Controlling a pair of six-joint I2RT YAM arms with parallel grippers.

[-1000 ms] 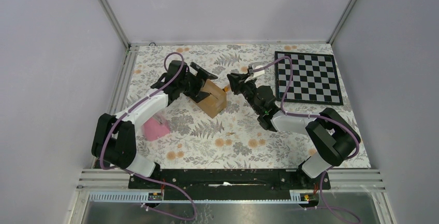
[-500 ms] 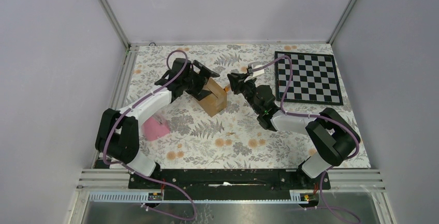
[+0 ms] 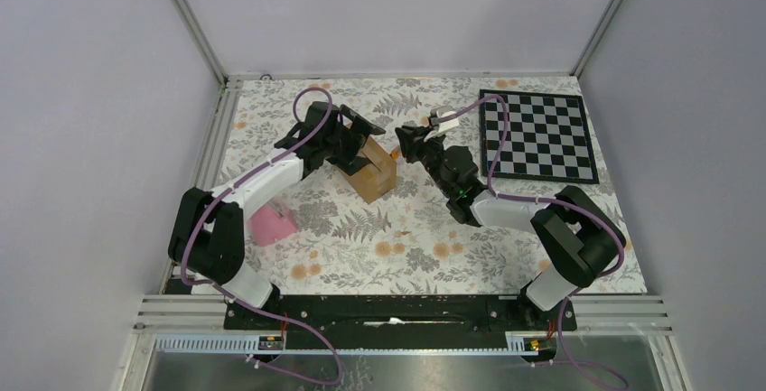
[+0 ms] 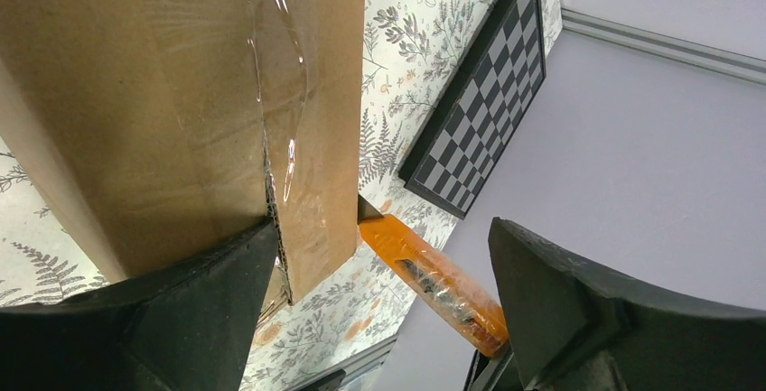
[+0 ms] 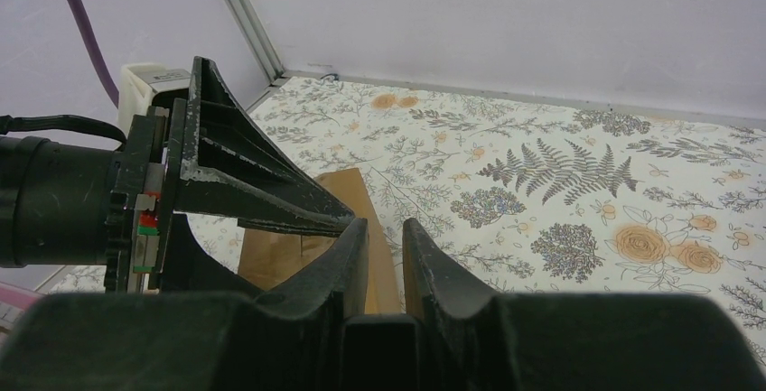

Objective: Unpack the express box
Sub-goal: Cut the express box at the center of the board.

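Observation:
The express box (image 3: 372,174), a small brown taped carton, stands on the flowered cloth at mid-table. My left gripper (image 3: 359,138) is open at its far-left end. In the left wrist view one finger (image 4: 208,310) lies against the box (image 4: 181,93) and the other finger (image 4: 578,301) stands clear of it. My right gripper (image 3: 411,145) is shut on the slim orange-and-black cutter (image 3: 395,153). The cutter (image 4: 434,283) has its blade tip at the box's right edge. In the right wrist view the narrow jaws of my right gripper (image 5: 386,224) point at the box (image 5: 348,190), and the cutter is hidden between them.
A pink wedge (image 3: 271,224) lies on the cloth at the left, beside my left arm. A chessboard (image 3: 539,135) lies at the back right. Grey walls and metal rails close in the table on three sides.
My left gripper has shifted slightly toward the back of the table along the box's end. The right gripper with the cutter has edged back a little. The box stays put.

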